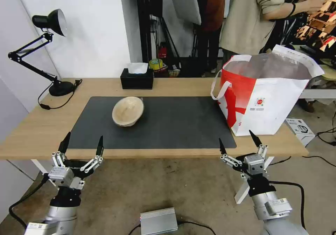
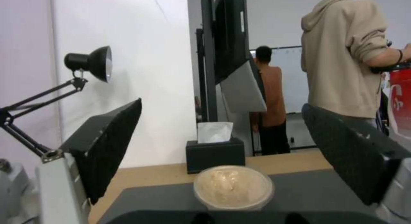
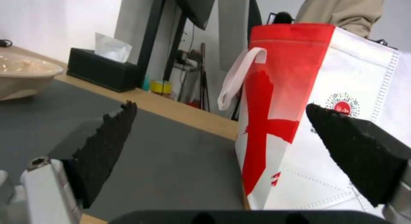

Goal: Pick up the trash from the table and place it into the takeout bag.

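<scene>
A tan paper bowl [image 1: 128, 111] lies tilted on the dark grey mat [image 1: 175, 123] of the light-wood table [image 1: 35, 126]; it also faces the left wrist camera [image 2: 233, 187] and sits at the edge of the right wrist view [image 3: 23, 74]. The white takeout bag [image 1: 276, 98] with a red side panel stands open at the table's right end, close in the right wrist view [image 3: 342, 98]. My left gripper [image 1: 83, 142] hangs open before the table's front edge, left of the bowl. My right gripper [image 1: 238, 140] is open too, just in front of the bag.
A black tissue box [image 1: 137, 78] stands at the back edge of the table, and a black desk lamp [image 1: 49, 21] at the back left. A grey box [image 1: 159, 221] and cables lie on the floor in front. People stand behind the table.
</scene>
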